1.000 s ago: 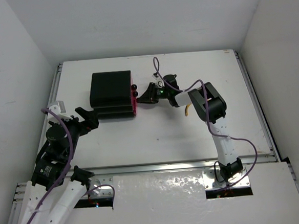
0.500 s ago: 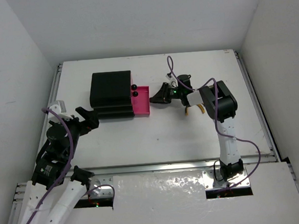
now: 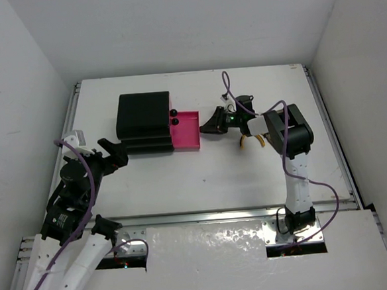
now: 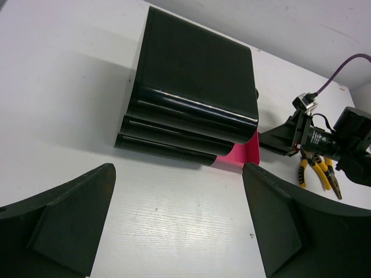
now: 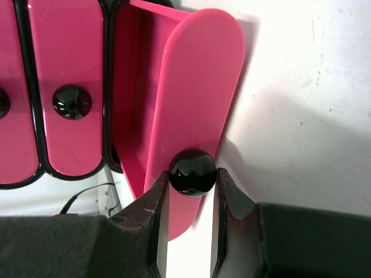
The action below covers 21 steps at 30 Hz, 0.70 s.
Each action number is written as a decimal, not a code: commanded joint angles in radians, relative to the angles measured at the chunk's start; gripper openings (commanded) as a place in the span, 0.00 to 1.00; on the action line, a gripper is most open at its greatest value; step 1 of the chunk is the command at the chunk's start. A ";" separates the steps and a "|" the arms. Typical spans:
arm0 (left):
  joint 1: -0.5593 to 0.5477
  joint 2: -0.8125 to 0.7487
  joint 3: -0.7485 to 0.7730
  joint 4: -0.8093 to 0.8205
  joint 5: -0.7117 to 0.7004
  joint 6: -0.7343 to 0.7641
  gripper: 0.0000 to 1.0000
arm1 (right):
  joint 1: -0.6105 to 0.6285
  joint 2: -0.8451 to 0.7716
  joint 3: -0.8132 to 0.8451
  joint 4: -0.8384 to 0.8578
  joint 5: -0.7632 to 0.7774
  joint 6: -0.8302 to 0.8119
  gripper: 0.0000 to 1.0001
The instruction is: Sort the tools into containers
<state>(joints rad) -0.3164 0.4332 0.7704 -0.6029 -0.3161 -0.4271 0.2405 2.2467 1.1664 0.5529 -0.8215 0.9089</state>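
While the right gripper point(image 5: 191, 180) faced the front of the black chest point(image 3: 143, 115), its two fingers point(image 5: 155, 214) were clamped on the round black knob point(image 5: 192, 172) of the lowest drawer point(image 3: 186, 129). The knob sat exactly between the fingertips, with one finger pressing on each side of the ball, and the pink drawer front was just behind it. This drawer stood drawn out to the right of the chest, so its magenta inside was open to the top camera. The two upper drawers point(image 5: 69, 58) were closed, and each showed its own black knob on a pink front.

The right arm point(image 3: 292, 178) rose from its base at the near edge of the table point(image 3: 202, 177) and went toward the far side. It bent sharply at the elbow and then reached to the left, so the wrist lay low over the table and pointed at the chest. Yellow-handled pliers point(image 4: 316, 171) lay on the table close to this wrist, apart from the drawer. In the top view the arm hid them partly.

The left gripper point(image 4: 177, 174) hovered near the near-left corner of the chest without touching it. Its fingers were wide apart and held nothing. The left arm was folded back near the left edge of the table.
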 commanded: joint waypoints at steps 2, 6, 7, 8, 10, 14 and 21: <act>-0.012 0.001 0.003 0.041 0.002 0.007 0.89 | -0.006 -0.042 0.021 -0.050 0.024 -0.057 0.21; -0.012 0.002 0.003 0.041 0.003 0.007 0.89 | -0.009 -0.053 0.021 -0.067 0.027 -0.076 0.21; -0.012 0.002 0.003 0.041 0.003 0.007 0.89 | -0.010 -0.056 0.018 -0.067 0.030 -0.077 0.21; -0.012 0.002 0.003 0.040 0.003 0.007 0.89 | -0.012 -0.061 0.015 -0.067 0.030 -0.077 0.22; -0.012 0.002 0.003 0.041 0.003 0.007 0.89 | -0.012 -0.067 0.025 -0.076 0.010 -0.082 0.30; -0.012 0.004 0.003 0.041 0.005 0.007 0.89 | -0.012 -0.136 0.038 -0.204 0.059 -0.157 0.46; -0.012 -0.005 0.001 0.043 0.003 0.007 0.89 | -0.010 -0.346 0.068 -0.683 0.510 -0.314 0.54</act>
<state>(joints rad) -0.3164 0.4328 0.7704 -0.6029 -0.3164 -0.4271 0.2329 2.0048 1.1851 0.0982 -0.5510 0.6994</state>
